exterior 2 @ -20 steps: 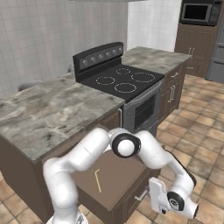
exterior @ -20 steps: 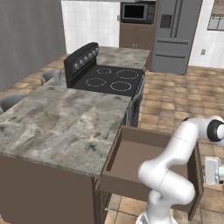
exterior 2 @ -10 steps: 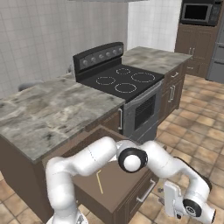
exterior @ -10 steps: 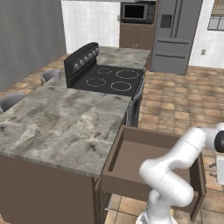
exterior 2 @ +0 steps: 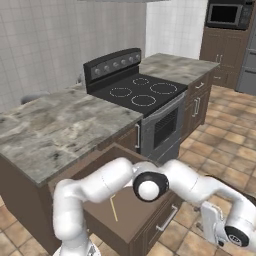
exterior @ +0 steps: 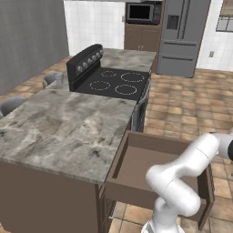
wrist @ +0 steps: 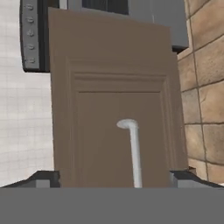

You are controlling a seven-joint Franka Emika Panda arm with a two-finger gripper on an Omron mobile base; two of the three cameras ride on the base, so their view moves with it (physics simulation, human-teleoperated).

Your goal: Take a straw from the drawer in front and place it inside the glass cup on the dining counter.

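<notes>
Closest to me, the white arm's two-finger gripper (wrist: 113, 180) is hanging low in front of the wide, shallow brown wooden drawer (exterior: 136, 159), its jaws spread wide with nothing between them but air. The dark fingertips (wrist: 43, 178) are standing well to either side of the thin silver handle (wrist: 134, 157) on the dark brown front panel (wrist: 118, 100), touching neither.

The drawer is sitting open, and the thin yellowish-tan straw (exterior 2: 114, 209) is lying flat on its floor, near the front and towards the counter side, apart from the walls.

To my eye the step in hand is getting from the handle to the straw. The hand is going to need to rise clear of the front panel, swing over the box and come down with the jaws across the straw rather than along it (a stick that thin, lying flat, looks likely to roll or slip from a sloppy pinch). Gripping near the middle should keep it from tipping.

Beyond the drawer, the long grey-beige veined marble dining counter (exterior: 59, 127) is stretching away on its dark brown base, with grey stools (exterior: 52, 78) showing at its far side. Past it the black stovetop (exterior: 113, 82) is sitting, then the terracotta tiled floor (exterior: 182, 104), and at the back a grey refrigerator (exterior: 182, 36) beside a built-in microwave (exterior: 139, 12)
</notes>
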